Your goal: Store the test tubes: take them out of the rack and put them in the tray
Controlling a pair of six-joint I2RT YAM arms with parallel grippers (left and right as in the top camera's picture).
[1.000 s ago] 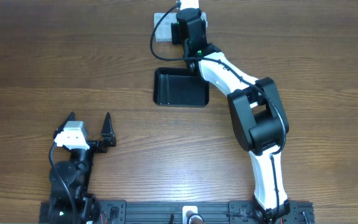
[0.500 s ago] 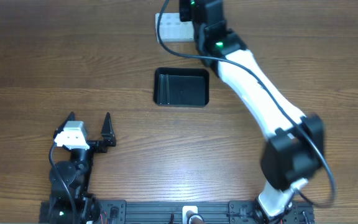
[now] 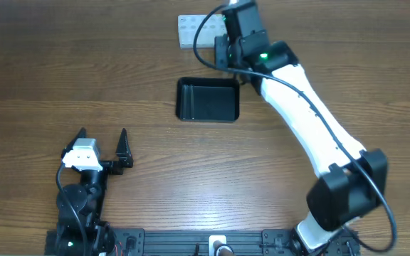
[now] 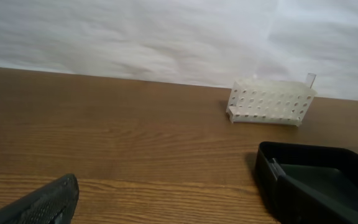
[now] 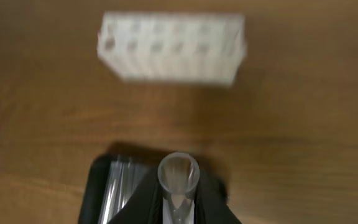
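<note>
The white perforated rack (image 3: 196, 32) stands at the table's far edge, also seen as rack (image 5: 173, 46) and rack (image 4: 269, 102), where one clear tube (image 4: 311, 79) stands at its end. The black tray (image 3: 207, 100) lies just in front of it. My right gripper (image 3: 223, 51) hangs between rack and tray. In its wrist view the gripper (image 5: 178, 200) is shut on a clear test tube (image 5: 178, 172), seen end-on above the tray's far rim (image 5: 98, 186). My left gripper (image 3: 102, 139) rests open near the front left, holding nothing.
Bare wooden table lies on all sides of the tray and rack. A pale wall (image 4: 166, 37) rises behind the rack. A clear item (image 4: 275, 168) lies inside the tray (image 4: 328, 155) along its wall.
The right arm has pulled back from over the rack toward the tray, carrying a tube. The left arm has stayed still.
</note>
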